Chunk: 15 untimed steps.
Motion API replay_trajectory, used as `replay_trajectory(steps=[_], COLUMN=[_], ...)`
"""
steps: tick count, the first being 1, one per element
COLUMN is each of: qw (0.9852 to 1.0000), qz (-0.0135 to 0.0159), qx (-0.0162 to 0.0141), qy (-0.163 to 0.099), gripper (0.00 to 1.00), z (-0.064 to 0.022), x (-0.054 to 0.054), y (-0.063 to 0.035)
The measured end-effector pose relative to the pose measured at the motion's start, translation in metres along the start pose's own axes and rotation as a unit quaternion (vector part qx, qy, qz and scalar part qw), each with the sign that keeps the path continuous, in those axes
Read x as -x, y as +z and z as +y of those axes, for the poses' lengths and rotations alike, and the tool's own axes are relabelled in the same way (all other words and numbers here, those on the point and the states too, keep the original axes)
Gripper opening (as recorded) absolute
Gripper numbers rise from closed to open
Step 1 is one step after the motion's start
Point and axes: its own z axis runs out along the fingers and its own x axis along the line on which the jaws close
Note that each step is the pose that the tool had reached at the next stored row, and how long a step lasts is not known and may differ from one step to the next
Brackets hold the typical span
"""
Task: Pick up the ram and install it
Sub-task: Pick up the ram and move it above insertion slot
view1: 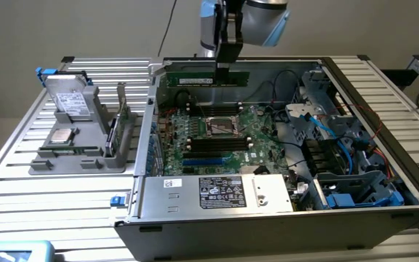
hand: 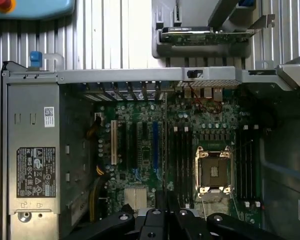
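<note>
Nearest, a silver metal power-supply box with a black label is sitting at the front of the open dark-grey computer case on the slatted aluminium worktop. Behind it, the green motherboard is lying exposed. Farther back, the black end effector is clenching the long dark-green ram stick, holding it level above the case's far side.

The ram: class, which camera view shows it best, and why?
The exterior view. There the ram hangs broadside from the hand, its green face and white label visible above the open case. In the wrist view the ram appears edge-on, a thin dark line over the motherboard.
</note>
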Motion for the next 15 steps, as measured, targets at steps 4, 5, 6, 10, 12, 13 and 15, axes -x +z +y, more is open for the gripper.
replay_trajectory(steps=[4,5,6,10,12,13,15], qw=[1.0,1.0,1.0,1.0,1.0,1.0,1.0], qz=[0.0,0.0,-0.0001,-0.0001,-0.0002,-0.0002,-0.0002], qx=[-0.0013,-0.002,-0.0028,-0.0047,-0.0047,-0.0047,-0.0048], qy=[0.0,0.0,0.0,0.0,0.0,0.0,0.0], gripper=[0.12,0.12,0.12,0.12,0.12,0.12,0.12], z=[-0.0139,-0.0149,-0.0158,-0.0198,-0.021,-0.0213,-0.0223], x=[0.007,0.011,0.014,0.025,0.027,0.028,0.031], y=[0.0027,0.003,0.0033,0.004,0.0044,0.0046,0.0054])
